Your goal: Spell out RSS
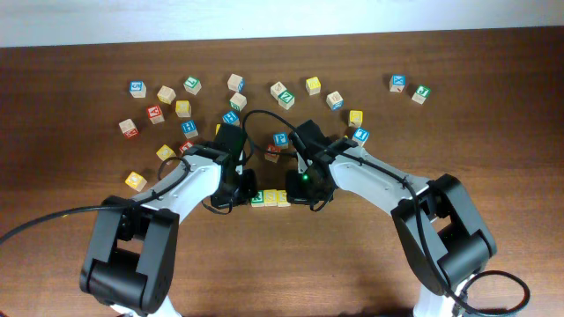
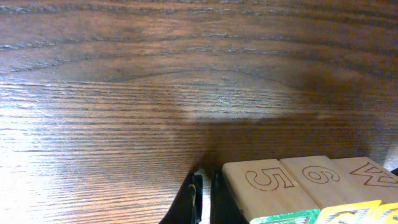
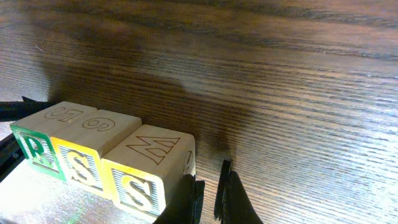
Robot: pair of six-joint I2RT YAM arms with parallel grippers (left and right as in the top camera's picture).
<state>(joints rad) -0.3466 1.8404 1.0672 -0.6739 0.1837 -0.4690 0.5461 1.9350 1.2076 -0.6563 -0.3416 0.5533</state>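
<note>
Overhead, the R block [image 1: 257, 201] and two S blocks [image 1: 270, 199] sit touching in a row at frame centre on the desk [image 1: 352, 264]. They read RSS in the right wrist view. Just beside the R end stand the left fingers [image 2: 195, 199], and beside the last S the right fingers [image 3: 233, 199]. Both pairs look drawn together and empty, though only their tips show. Other loose blocks [image 1: 190, 85] lie scattered across the upper frame.

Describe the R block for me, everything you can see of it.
The R block is a pale wooden cube. Its top face is green and bears an upright R, and its far side carries an engraved 5. It sits flat on the table at one end of the row, its side flush against the first S block. The left gripper is close by its free side; I cannot tell whether they touch.
</note>
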